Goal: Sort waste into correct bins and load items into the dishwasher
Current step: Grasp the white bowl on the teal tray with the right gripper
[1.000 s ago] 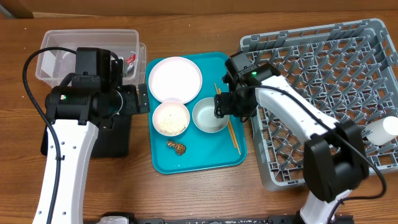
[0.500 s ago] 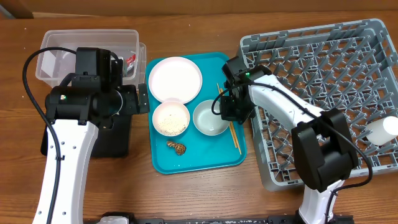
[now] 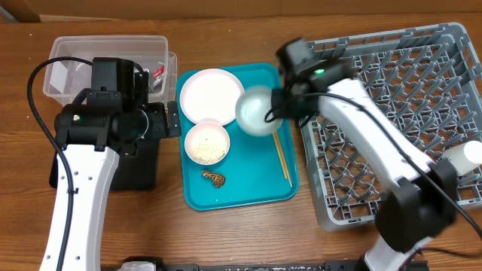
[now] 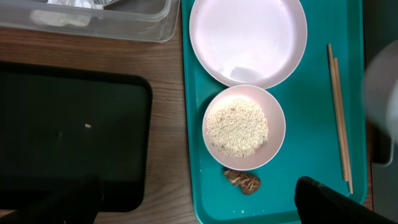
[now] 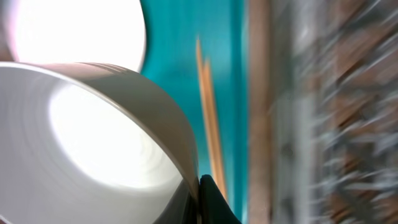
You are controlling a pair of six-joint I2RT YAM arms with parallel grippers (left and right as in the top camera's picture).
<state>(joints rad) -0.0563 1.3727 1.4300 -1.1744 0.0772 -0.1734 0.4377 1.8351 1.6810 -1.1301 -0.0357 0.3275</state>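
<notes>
The right pincer is clamped on the rim of a smooth, round white bowl, which is blurred and held above the flat teal plastic tray. Just beside this pincer stands the near wall of the grey lattice dish rack, with unfilled pegged cells beyond it. Thin wooden chopsticks lie under the pincer along the tray's edge. The left pincer, fingers wide apart, hangs between the shallow black tray and a pink bowl of white rice. A brown scrap lies close to that bowl.

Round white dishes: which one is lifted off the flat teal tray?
The empty white bowl in the right gripper; the large flat plate and the rice-filled bowl rest on the tray.
</notes>
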